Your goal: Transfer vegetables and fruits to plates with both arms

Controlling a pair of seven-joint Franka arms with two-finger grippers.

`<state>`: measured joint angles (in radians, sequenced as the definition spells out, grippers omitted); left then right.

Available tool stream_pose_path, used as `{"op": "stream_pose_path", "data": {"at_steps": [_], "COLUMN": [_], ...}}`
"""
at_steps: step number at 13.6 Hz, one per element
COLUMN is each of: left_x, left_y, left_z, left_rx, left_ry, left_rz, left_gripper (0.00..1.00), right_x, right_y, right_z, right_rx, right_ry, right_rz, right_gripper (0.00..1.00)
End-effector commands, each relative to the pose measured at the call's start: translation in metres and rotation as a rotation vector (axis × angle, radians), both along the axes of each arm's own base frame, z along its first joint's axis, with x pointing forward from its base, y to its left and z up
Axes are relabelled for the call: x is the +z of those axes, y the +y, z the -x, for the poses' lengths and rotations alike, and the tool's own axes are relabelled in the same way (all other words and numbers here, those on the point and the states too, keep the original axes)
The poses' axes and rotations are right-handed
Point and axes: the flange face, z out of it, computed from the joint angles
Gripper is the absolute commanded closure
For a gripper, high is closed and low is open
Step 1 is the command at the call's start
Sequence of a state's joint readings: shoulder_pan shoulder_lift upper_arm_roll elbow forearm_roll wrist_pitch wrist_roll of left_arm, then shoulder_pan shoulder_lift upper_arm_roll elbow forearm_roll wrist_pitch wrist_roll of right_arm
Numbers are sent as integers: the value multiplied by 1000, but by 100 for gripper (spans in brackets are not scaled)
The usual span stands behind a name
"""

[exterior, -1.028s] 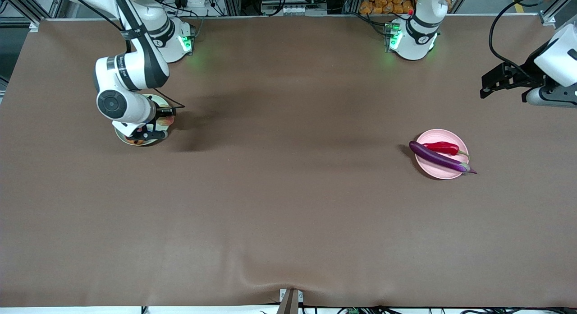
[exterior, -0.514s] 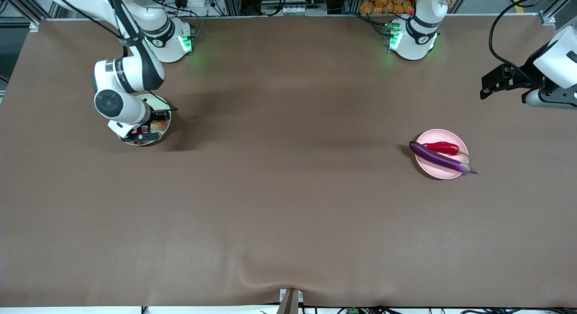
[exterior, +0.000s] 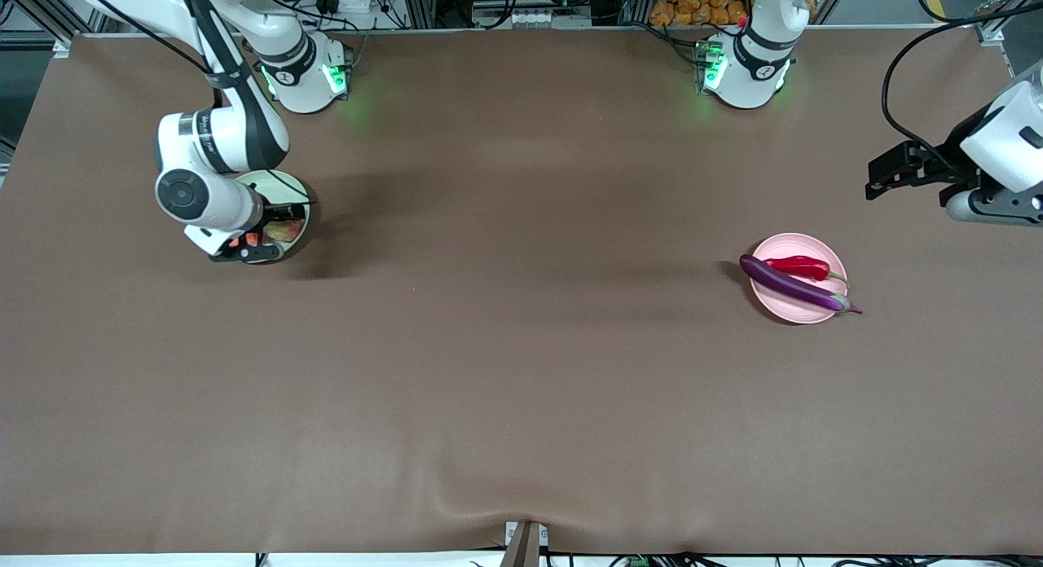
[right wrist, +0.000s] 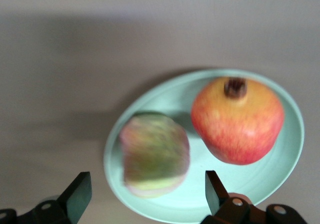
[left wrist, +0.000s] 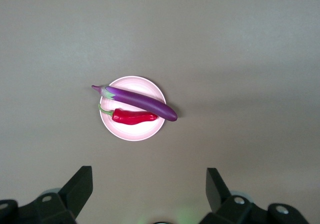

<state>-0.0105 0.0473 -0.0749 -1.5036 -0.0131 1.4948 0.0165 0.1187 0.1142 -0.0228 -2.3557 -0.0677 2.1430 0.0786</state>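
Fruits sit under your right gripper (right wrist: 142, 196), jaws wide, empty: pomegranate (right wrist: 237, 120), peach (right wrist: 155, 154) on green plate (right wrist: 280, 184). Left gripper (left wrist: 150, 196) jaws open, empty, above pink plate (left wrist: 132, 132) holding eggplant (left wrist: 140, 101) and chili (left wrist: 132, 117). Looks finished; you only need to retract.

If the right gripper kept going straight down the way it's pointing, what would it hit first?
Probably the peach on the green plate; the open right gripper points down at it, the pomegranate beside. Depth is unclear.

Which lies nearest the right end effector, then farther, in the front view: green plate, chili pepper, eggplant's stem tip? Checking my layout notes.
1. Green plate, directly under the right end effector.
2. Chili pepper, on the pink plate toward the left arm's end.
3. Eggplant's stem tip, overhanging that plate's rim.
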Motion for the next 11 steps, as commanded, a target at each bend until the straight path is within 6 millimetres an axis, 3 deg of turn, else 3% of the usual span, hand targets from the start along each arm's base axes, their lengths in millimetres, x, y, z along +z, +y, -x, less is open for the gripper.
{"op": "stream_pose_path", "data": {"at_steps": [1,4,6,9,10,11], "left_x": [6,8,18,18,19,22], "left_y": [4,2,4,5,6,7], "left_z": [-1,2,11,13,14,16], "left_rx": [-9,-6,-5,-2,-1,-1], "left_ry": [0,7,12,16,22,19], "left_rz": [-29,-35,-36,-37,-38,-38], "left_gripper": [0,0,0,0,0,0], "right_x": [73,160,201,278,298,315], "right_y": [44,64,60,55,65,58], "right_z": [-68,-156,-191,-202,-196,-191], "right_rx": [4,10,4,20,98,133], "right_ry": [-84,-123,-126,-262,-289,-314], "right_rz": [-57,-81,-67,-103,-133,-143], "right_gripper": [0,0,0,0,0,0]}}
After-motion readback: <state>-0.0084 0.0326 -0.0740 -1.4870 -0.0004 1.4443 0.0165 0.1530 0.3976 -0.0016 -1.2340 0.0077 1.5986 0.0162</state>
